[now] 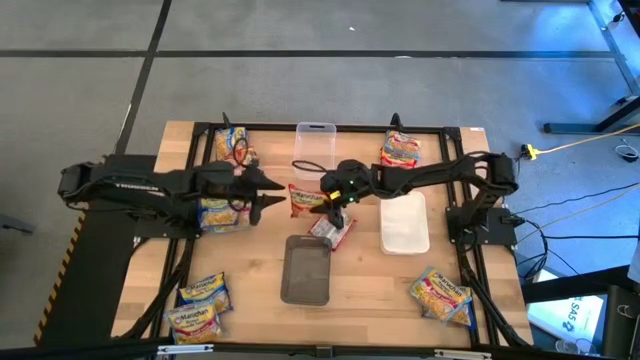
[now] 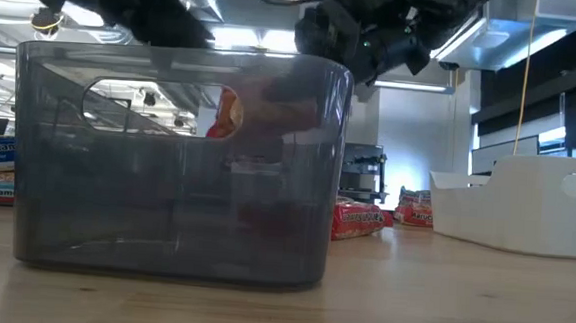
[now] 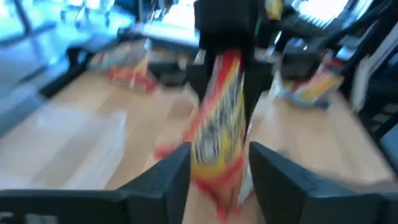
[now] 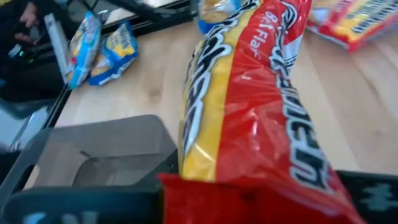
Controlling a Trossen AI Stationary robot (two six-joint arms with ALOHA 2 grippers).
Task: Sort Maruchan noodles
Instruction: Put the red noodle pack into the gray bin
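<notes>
A red and yellow Maruchan noodle packet (image 1: pixel 305 198) hangs in the air over the middle of the table, between my two grippers. My right gripper (image 1: pixel 328 197) reaches in from the table's right and is shut on it. My left gripper (image 1: pixel 272 195) faces it from the left and stands open. Its two fingers (image 3: pixel 177 171) stand just short of the packet's free end (image 3: pixel 214 168). Another red packet (image 1: pixel 331 230) lies flat on the table just below. My right gripper pinches the packet's red sealed end (image 4: pixel 249 190) between its two fingers; the packet itself covers the fingertips. The fingers come from the table's right, slanting a little downward. The packet sticks out from them toward the table's left, lifted clear of the table.
A grey bin (image 1: pixel 305 270) stands near the front, a clear bin (image 1: pixel 315 145) at the back, a white bin (image 1: pixel 405 225) to the right. More packets lie at the far left (image 1: pixel 230 145), mid left (image 1: pixel 215 215), near left (image 1: pixel 200 305), far right (image 1: pixel 400 150) and near right (image 1: pixel 440 295).
</notes>
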